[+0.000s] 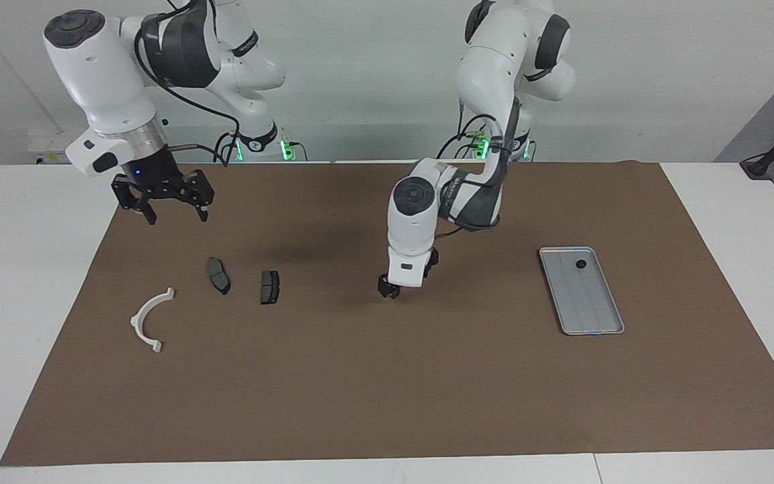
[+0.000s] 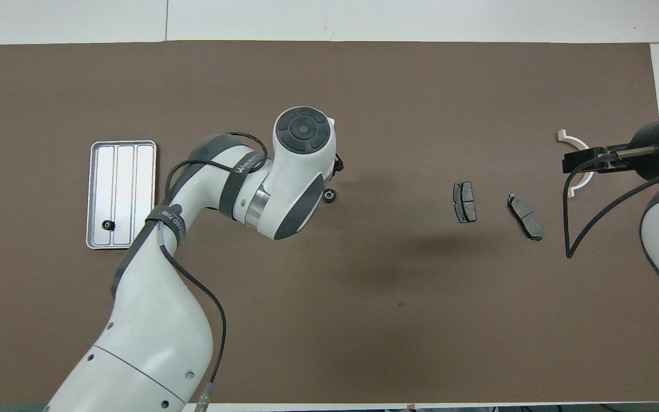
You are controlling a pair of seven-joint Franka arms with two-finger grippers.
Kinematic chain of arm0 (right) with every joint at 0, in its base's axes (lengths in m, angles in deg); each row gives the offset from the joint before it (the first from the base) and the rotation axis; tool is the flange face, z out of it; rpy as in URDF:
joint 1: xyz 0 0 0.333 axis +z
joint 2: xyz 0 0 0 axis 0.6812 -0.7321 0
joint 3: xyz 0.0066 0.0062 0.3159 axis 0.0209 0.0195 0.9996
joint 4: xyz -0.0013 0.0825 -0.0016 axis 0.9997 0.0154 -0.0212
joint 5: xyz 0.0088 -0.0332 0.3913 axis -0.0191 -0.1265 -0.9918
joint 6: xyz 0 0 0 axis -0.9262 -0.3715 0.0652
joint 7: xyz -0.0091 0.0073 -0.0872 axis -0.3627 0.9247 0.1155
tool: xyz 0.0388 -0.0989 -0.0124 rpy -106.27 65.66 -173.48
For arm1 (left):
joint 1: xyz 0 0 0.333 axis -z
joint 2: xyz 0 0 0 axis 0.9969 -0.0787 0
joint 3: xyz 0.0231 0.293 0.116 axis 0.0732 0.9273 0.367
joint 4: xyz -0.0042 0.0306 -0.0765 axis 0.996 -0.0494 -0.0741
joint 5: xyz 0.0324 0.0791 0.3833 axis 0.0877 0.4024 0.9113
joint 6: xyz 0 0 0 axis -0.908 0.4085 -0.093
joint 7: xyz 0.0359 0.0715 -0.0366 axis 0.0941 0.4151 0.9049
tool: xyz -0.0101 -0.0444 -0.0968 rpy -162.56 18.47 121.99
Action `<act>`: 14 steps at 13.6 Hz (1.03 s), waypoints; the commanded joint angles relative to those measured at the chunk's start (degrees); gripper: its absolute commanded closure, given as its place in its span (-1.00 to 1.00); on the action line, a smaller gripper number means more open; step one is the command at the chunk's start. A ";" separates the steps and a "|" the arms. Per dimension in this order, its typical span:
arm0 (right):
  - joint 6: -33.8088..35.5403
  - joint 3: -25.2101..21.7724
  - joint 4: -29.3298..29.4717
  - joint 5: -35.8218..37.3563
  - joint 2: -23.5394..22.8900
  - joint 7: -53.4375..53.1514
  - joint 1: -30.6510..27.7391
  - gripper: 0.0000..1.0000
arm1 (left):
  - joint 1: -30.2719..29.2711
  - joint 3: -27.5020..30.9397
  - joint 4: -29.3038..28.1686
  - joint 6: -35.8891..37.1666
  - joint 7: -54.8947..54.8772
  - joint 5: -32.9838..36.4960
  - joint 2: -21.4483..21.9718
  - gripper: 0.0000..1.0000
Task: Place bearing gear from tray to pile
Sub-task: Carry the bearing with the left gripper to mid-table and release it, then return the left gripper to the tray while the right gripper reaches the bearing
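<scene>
Overhead view: small round dark gear point(image 2: 329, 196) on matte brown mat point(image 2: 364, 320)

A robotics lab. Two white industrial robot arms point(image 1: 494, 101) with dark joints stand bolted at one edge of a long white counter point(image 1: 24, 282), cables and green status lights at their bases. A plain brown mat point(image 1: 387, 390) covers most of the counter top. A bare white wall point(image 1: 373, 74) rises by the arms. Under and around each arm's tool lie loose machine parts: dark brake pads point(image 1: 218, 275), a white curved bracket point(image 1: 148, 321) and a metal tray point(image 1: 602, 323).
</scene>
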 commanded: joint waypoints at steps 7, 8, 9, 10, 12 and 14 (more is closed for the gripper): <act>-9.82 0.50 4.67 0.11 -10.69 -9.90 6.26 -1.00 | -16.62 -0.16 -23.39 2.37 -28.05 -0.15 20.73 -1.00; -11.41 0.50 5.72 0.11 -13.15 -10.34 7.23 -1.00 | -18.82 -0.16 -24.62 1.67 -32.19 -0.15 21.09 -1.00; -12.30 0.50 7.90 0.11 -16.30 -11.39 8.80 -1.00 | -21.63 -0.16 -25.42 0.88 -37.19 -0.15 21.44 -1.00; -12.48 0.50 9.58 0.38 -18.77 -13.49 10.39 -1.00 | -24.01 -0.16 -26.04 0.18 -41.94 -0.15 21.44 -1.00; -15.18 0.50 10.04 2.21 -21.95 -21.73 14.86 -1.00 | -27.97 -0.16 -27.70 -2.45 -49.42 -0.15 21.79 -0.96; -17.48 0.42 10.03 3.63 -24.85 -29.21 20.39 -1.00 | -30.79 -0.16 -30.95 -7.63 -55.75 -0.15 22.49 -0.85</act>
